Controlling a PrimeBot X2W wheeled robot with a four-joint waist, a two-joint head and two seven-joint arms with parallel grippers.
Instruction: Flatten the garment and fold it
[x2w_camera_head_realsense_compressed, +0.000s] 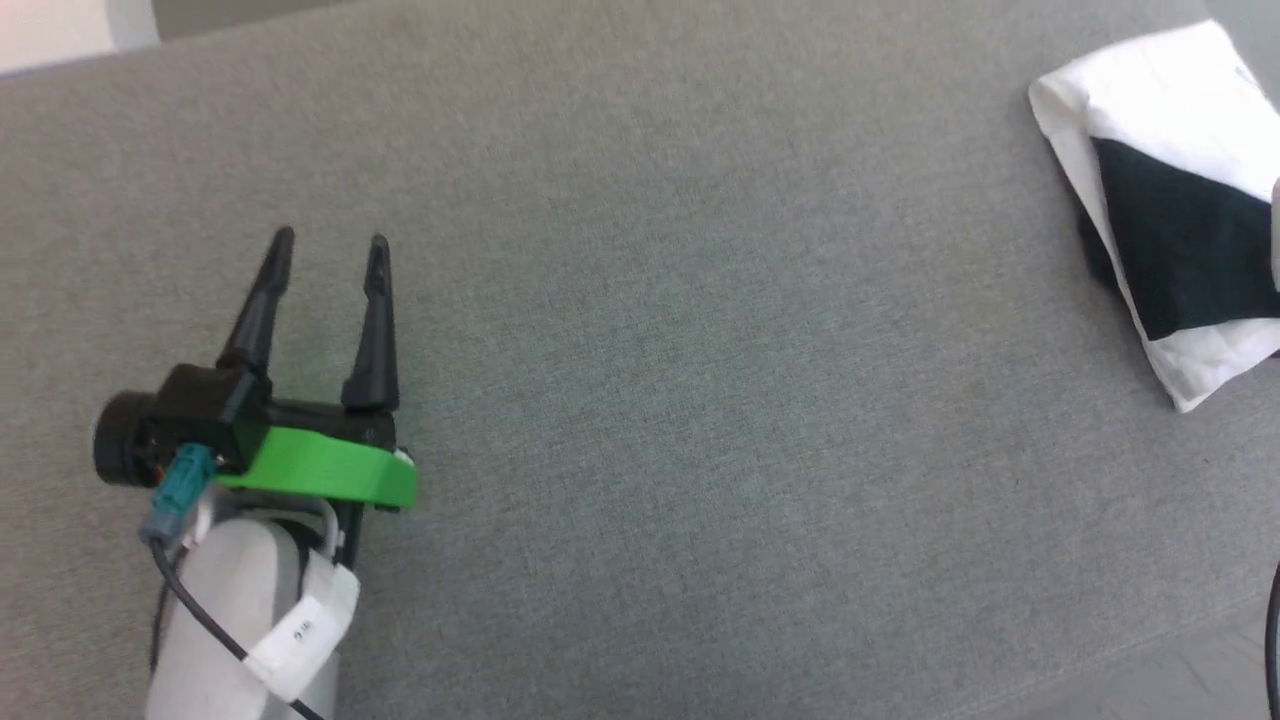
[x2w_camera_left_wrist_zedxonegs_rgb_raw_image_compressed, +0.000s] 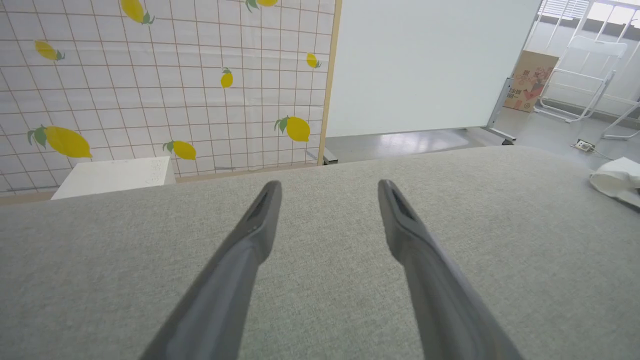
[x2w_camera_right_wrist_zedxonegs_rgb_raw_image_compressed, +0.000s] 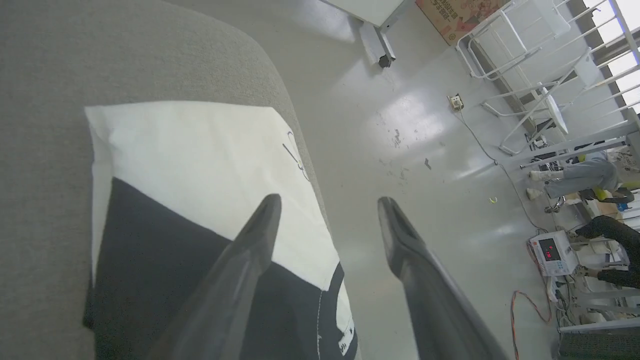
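The garment (x2w_camera_head_realsense_compressed: 1160, 190) lies as a folded white bundle with a black sleeve across its top, at the far right of the grey surface (x2w_camera_head_realsense_compressed: 650, 350), cut by the head view's edge. From the left wrist its white edge (x2w_camera_left_wrist_zedxonegs_rgb_raw_image_compressed: 617, 181) peeks in at the right. My right gripper (x2w_camera_right_wrist_zedxonegs_rgb_raw_image_compressed: 329, 212) hovers open above the garment (x2w_camera_right_wrist_zedxonegs_rgb_raw_image_compressed: 200, 170) at the surface's rounded end, one finger over the cloth, the other over the floor, holding nothing. My left gripper (x2w_camera_head_realsense_compressed: 328, 245) stands open and empty over bare surface at the left, far from the garment; its own view has the same open fingers (x2w_camera_left_wrist_zedxonegs_rgb_raw_image_compressed: 330, 192).
The grey surface ends in a rounded edge right beside the garment, with glossy floor (x2w_camera_right_wrist_zedxonegs_rgb_raw_image_compressed: 425, 150) below. A lemon-patterned screen (x2w_camera_left_wrist_zedxonegs_rgb_raw_image_compressed: 165, 85), a white box (x2w_camera_left_wrist_zedxonegs_rgb_raw_image_compressed: 112, 176) and a white panel (x2w_camera_left_wrist_zedxonegs_rgb_raw_image_compressed: 425, 65) stand beyond the far edge. People's legs (x2w_camera_right_wrist_zedxonegs_rgb_raw_image_compressed: 585, 177) and equipment sit across the floor.
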